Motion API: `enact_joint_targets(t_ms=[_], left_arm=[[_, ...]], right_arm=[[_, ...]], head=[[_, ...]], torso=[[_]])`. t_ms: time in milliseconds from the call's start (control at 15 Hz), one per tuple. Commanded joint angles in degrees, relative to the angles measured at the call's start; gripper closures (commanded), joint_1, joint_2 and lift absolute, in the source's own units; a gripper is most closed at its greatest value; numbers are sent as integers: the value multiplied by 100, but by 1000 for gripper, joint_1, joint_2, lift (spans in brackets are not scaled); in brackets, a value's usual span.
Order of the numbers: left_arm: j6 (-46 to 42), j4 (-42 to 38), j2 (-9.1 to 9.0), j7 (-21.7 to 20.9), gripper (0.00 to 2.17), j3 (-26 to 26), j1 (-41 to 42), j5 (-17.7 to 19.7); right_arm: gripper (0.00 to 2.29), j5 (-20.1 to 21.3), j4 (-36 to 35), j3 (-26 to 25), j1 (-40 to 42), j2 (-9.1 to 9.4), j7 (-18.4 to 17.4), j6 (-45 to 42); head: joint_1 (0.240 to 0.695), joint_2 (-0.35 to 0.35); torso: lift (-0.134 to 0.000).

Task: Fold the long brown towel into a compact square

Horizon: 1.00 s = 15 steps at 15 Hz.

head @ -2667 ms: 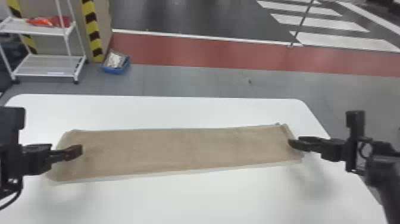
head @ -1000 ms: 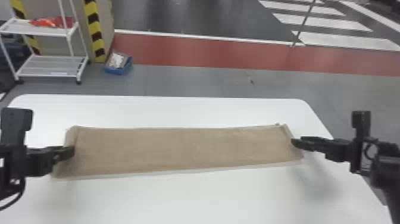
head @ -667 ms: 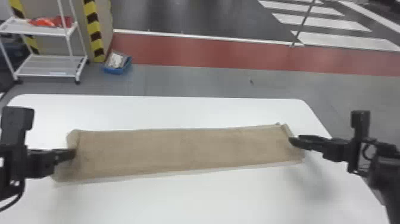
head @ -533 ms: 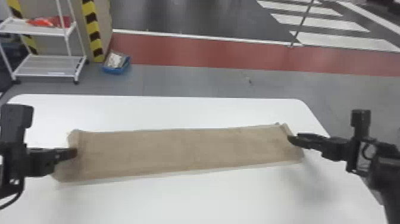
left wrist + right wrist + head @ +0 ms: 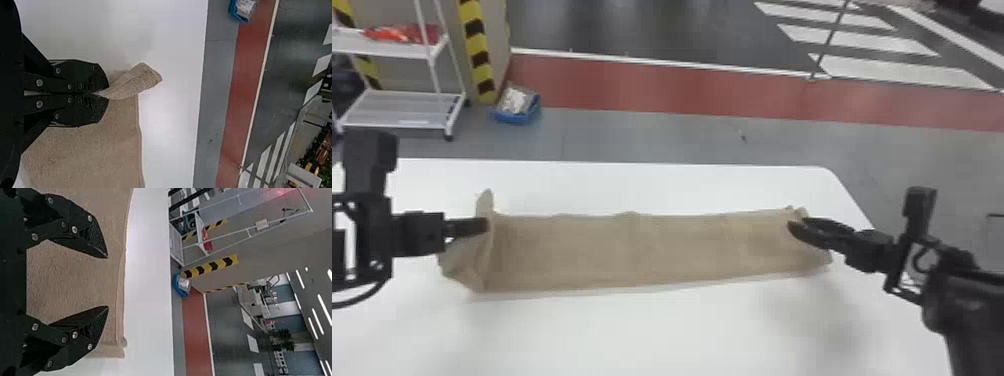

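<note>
Towel, long and brown (image 5: 632,252), stretches across the white table (image 5: 662,335) in the head view, which takes in both its ends; the left one is lifted into a crumpled fold. The left gripper (image 5: 483,225) comes in almost level from the left edge, where its arm is cut off. The right gripper (image 5: 796,225) slants inward over the towel's right end, its arm cut off at the bottom edge; whether it touches the cloth is hard to make out.

The left wrist view gives the pinch up close: the left gripper (image 5: 108,94) is clenched on the towel, a curled flap poking out past the tips. The cloth between the fingers is hidden.

In the right wrist view, the right gripper (image 5: 107,282) is released, fingers spread wide with the towel behind the gap. Parts of the towel are hidden behind the fingers.
</note>
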Motion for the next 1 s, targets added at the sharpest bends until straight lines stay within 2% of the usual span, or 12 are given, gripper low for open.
enact_joint_targets(t_ms=[0, 133, 267, 400, 600, 733, 933], left_arm=[[422, 206, -134, 112, 1652, 31, -323, 536], [721, 293, -266, 315, 1652, 40, -534, 1028], [1108, 311, -389, 482, 1652, 180, -719, 1467], [1389, 311, -398, 789, 1656, 260, -939, 1933], [1554, 364, -424, 1088, 1656, 444, -1202, 2443], [1554, 583, -433, 1088, 1656, 602, -1396, 2768], [1554, 979, -424, 1097, 1656, 840, -1651, 3401]], right_arm=[[633, 79, -227, 244, 40, 362, -6, 73], [1366, 62, -324, 605, 49, 520, -59, 266], [1976, 123, -438, 965, 49, 687, -147, 337], [2020, 150, -447, 1281, 31, 801, -147, 337], [2020, 202, -403, 1545, 66, 1065, -252, 90], [2020, 202, -253, 1738, 58, 1100, -463, -50], [2020, 185, 116, 2046, -92, 1117, -586, -244]], head=[[695, -197], [695, -182], [695, -170], [695, -148], [695, -113], [695, -85], [695, -70]], torso=[[-124], [-124], [-124], [-124], [-124], [-124], [-124]])
